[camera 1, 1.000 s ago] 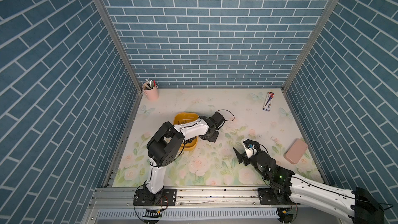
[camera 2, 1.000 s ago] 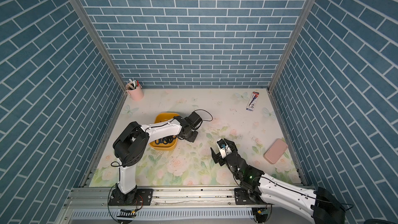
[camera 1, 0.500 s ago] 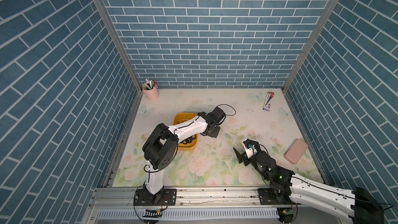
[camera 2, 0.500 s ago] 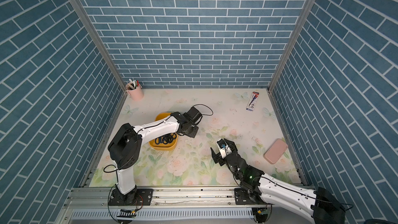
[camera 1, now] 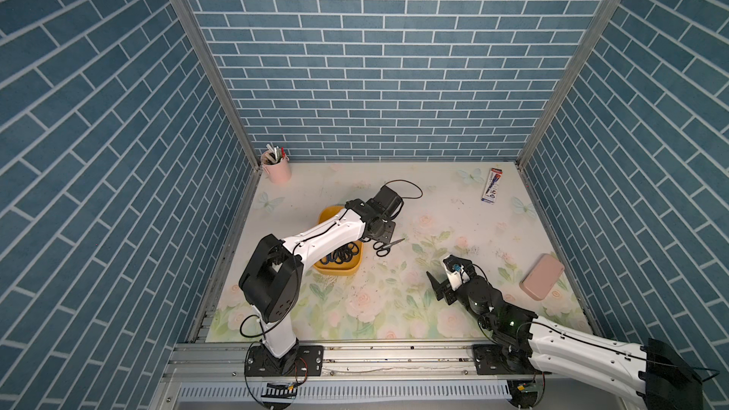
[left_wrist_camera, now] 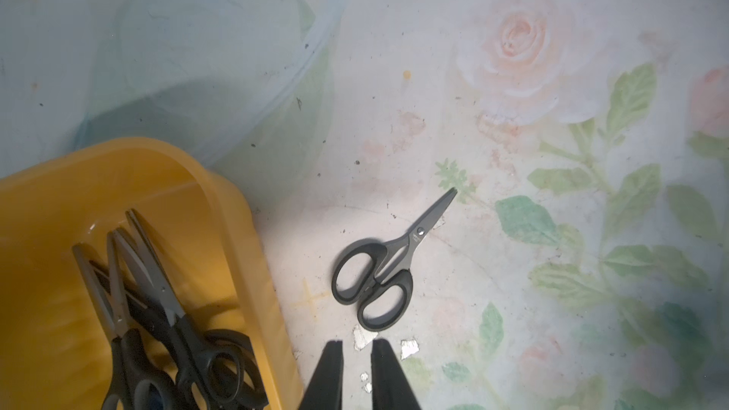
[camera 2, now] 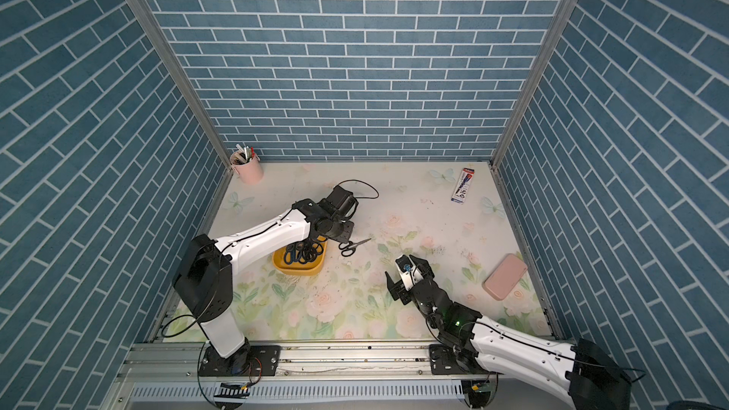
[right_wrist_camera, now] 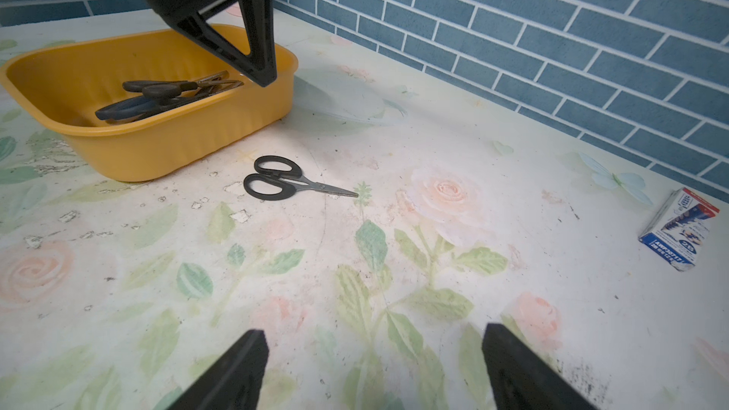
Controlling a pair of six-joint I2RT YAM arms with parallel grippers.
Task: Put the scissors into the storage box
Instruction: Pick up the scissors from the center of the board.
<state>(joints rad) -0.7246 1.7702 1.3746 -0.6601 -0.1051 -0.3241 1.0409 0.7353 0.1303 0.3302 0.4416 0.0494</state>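
**Workspace with five visible features.** In both top views, the yellow storage box (camera 1: 335, 270) sits just left of the frame's centre. We see several stored scissors (camera 1: 341, 256) piled inside it. One loose pair (camera 1: 388, 245), black-handled, lies flat on the floral table (camera 1: 434, 207), just right of the box and outside it. The left gripper (left_wrist_camera: 357, 343) hangs near this pair without touching it, its fingers drawn to a narrow slit and holding nothing. The right gripper (right_wrist_camera: 374, 333), lower right of centre in the top views, stands wide and empty, well apart from the scissors.
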